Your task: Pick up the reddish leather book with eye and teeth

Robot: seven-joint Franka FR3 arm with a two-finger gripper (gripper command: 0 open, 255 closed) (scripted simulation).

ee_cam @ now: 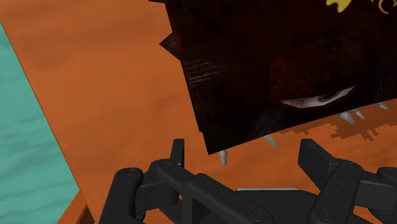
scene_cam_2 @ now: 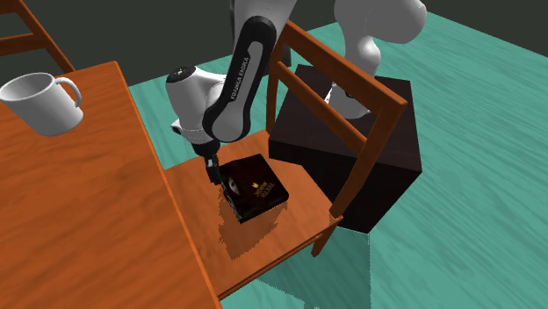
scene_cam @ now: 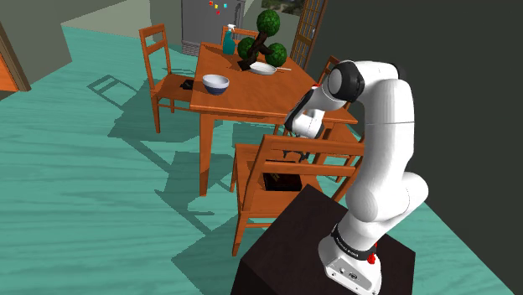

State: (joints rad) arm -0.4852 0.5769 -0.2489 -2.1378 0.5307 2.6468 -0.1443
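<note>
The dark reddish book (scene_cam_2: 256, 187) lies flat on the wooden chair seat (scene_cam_2: 285, 233) between the table and my stand. Its cover shows a pale eye (ee_cam: 318, 98), gold lettering and a row of small teeth (ee_cam: 347, 117) along the edge facing me. My black gripper (scene_cam_2: 213, 176) hangs low over the seat at the table-side edge of the book. Its fingers (ee_cam: 177, 153) stand open, with the toothed edge just ahead of the gripper (ee_cam: 245, 151) and not touched. From the shoulder camera the book (scene_cam: 281, 179) shows through the chair back (scene_cam: 314, 149), which partly hides the gripper (scene_cam: 293, 156).
The wooden table (scene_cam_2: 79, 219) runs close beside the chair and carries a white mug (scene_cam_2: 35, 101), a bowl (scene_cam: 215, 83), a spray bottle (scene_cam: 228, 40) and a potted plant (scene_cam: 264, 42). The chair's backrest (scene_cam_2: 351, 105) rises between the seat and the dark stand (scene_cam_2: 378, 149).
</note>
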